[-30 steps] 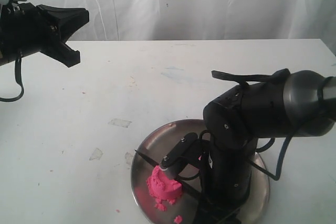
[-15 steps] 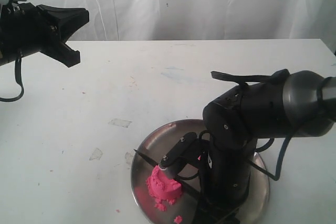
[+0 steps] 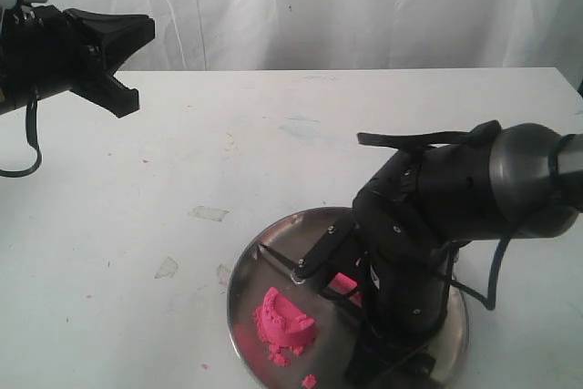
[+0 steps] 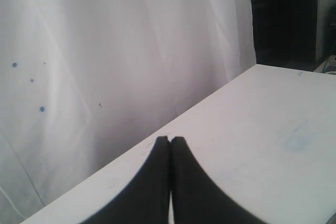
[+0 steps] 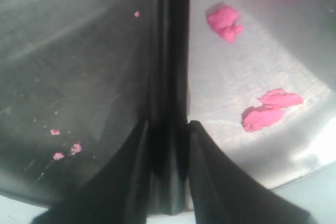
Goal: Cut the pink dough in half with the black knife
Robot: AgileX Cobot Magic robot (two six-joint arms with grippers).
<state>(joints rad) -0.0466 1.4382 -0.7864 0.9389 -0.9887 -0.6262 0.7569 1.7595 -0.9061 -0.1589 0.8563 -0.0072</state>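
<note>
- The desk (image 3: 273, 152) is white, with a white curtain (image 3: 364, 6) hanging behind it.
- In the exterior view a round steel plate (image 3: 235, 302) sits at about 5 o'clock on the desk.
- The pink dough (image 3: 284, 321) lies on the plate at about 8 o'clock, a crumbly mound with a rough, dented top.
- A small pink crumb (image 3: 310, 380) lies at the mound's 5 o'clock, near the plate's rim.
- A further patch of pink (image 3: 344, 284) shows at the mound's 2 o'clock, partly hidden by the right arm, so its shape cannot be told.
- The right gripper (image 5: 169, 124) hangs over the plate, and its fingers (image 5: 134, 182) are clamped on the handle of the black knife (image 3: 278, 257), one on each side.
- The blade slants out from the fingers with its tip pointing to about 10 o'clock.
- The blade lies at the dough's 12 o'clock and looks apart from it.
- The right wrist view shows the knife running straight across the plate's bare steel, with loose pink bits (image 5: 270, 108) on both sides of it.
- The left gripper (image 4: 169, 140) is held at about 10 o'clock, well apart from the plate.
- Its fingers (image 4: 152, 182) are pressed together with nothing between them, over the desk's far edge by the curtain.
</note>
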